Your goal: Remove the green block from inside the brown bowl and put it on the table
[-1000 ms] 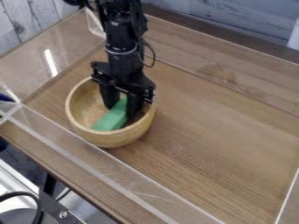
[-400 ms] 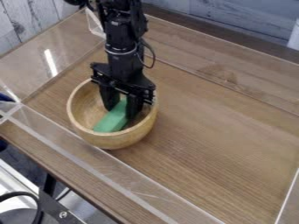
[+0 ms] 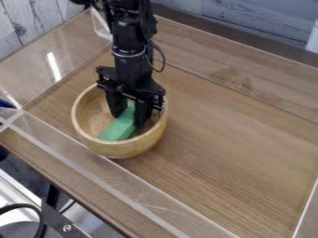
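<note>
Counter (image 3: 236, 139): brown wood grain, clear low wall (image 3: 106, 177) along the lower-left edge in view, pale wood-look boards (image 3: 236, 19) behind the far edge
Brown bowl (image 3: 82, 119): upright, toward the lower-left edge of the counter, well apart from the right edge
Green block (image 3: 121, 127): inside the bowl, upper end among the fingers, lower end showing toward the near part of the rim; looks tilted
End effector (image 3: 134, 104): down inside the bowl, closed in on the block's upper end; looks like a grip, but the dark fingers hide the contact, so hold quality can't be told
Step in hand: securing the block and starting the lift, as I read it
Grip: keep closing force steady, don't reopen over the bowl; if the block pivots, set it down and retake it nearer its middle
Lift: straight up and slow at first, no sideways travel until the block's low end tops the rim
Bowl check: fingers sit close to the inner wall, so if the bowl rocks or rises, stop and ease inward
Clearance: allow for the hanging end of the block, not just the fingertips
Exit side: toward the counter's right edge, plenty of bare wood there; the lower-left side is tight against the clear wall
Release: lower until the block touches the counter, then open gently and back off upward
</note>
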`<action>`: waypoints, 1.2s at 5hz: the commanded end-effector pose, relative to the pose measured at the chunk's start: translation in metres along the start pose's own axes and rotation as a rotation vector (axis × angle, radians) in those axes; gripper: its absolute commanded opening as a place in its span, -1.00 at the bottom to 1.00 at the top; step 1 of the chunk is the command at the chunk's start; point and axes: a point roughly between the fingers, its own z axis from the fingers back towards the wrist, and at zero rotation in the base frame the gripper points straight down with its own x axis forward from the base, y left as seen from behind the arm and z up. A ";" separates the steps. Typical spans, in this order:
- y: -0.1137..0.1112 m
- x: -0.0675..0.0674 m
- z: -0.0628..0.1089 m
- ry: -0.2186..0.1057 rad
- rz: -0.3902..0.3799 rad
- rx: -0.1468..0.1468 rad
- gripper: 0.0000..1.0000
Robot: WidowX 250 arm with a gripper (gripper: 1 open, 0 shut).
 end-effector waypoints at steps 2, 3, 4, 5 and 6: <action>0.000 0.010 0.015 -0.048 0.003 0.007 -1.00; -0.001 0.010 0.016 -0.044 0.004 0.006 -1.00; -0.001 0.010 0.016 -0.041 0.004 0.004 -1.00; -0.001 0.010 0.016 -0.038 0.005 0.003 -1.00; -0.002 0.010 0.017 -0.035 0.006 0.002 -1.00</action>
